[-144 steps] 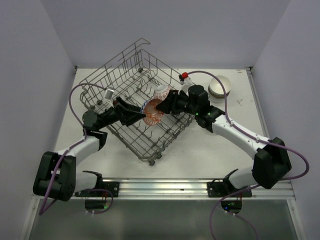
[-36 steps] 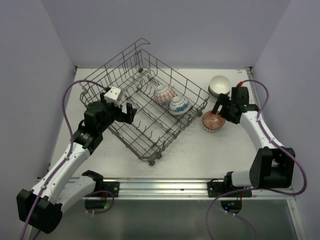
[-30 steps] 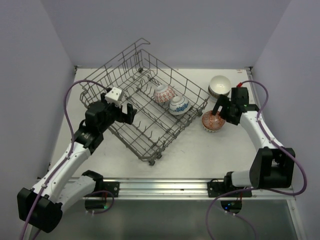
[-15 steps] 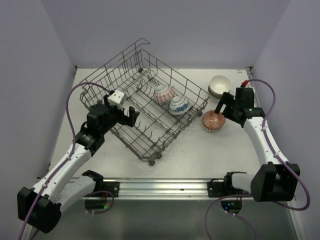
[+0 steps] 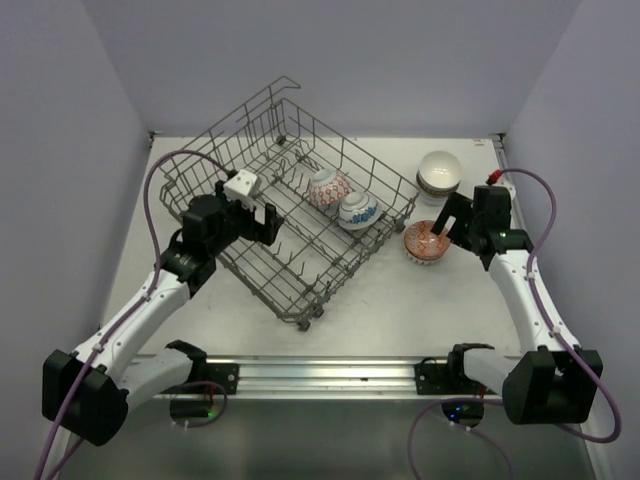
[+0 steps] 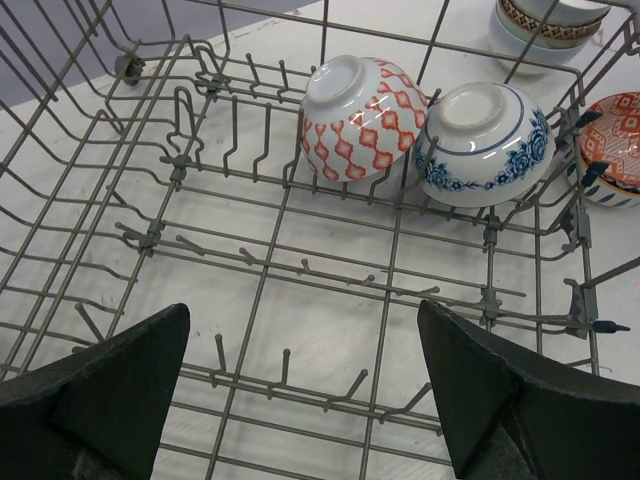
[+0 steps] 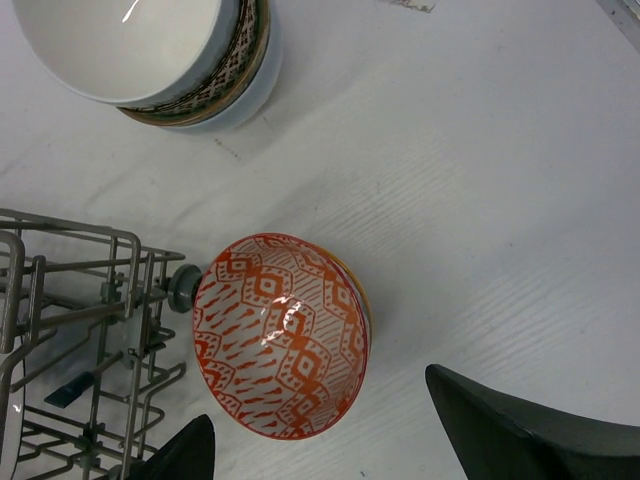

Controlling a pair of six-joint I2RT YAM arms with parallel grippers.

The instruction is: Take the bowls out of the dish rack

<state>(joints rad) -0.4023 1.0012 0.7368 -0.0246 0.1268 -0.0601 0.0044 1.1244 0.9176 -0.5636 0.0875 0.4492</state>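
Note:
The grey wire dish rack (image 5: 300,250) sits at an angle mid-table. Two bowls lie on their sides among its tines: a red-patterned one (image 5: 328,187) (image 6: 362,118) and a blue-patterned one (image 5: 357,210) (image 6: 483,142). My left gripper (image 5: 262,222) (image 6: 302,320) hovers open over the rack's bare floor, short of both bowls. An orange-red patterned bowl (image 5: 424,242) (image 7: 282,335) stands on the table just outside the rack's right side. My right gripper (image 5: 448,222) (image 7: 318,400) is open above it, its fingers clear of the rim.
A stack of bowls (image 5: 439,172) (image 7: 150,55), topped by a plain white one, stands at the back right behind the orange-red bowl. A rack wheel (image 7: 184,289) nearly touches that bowl. Walls close in the table on three sides.
The right gripper carried the orange-red bowl from the rack to the table, let go, and has now drawn back to the right. The left gripper has moved forward over the rack.

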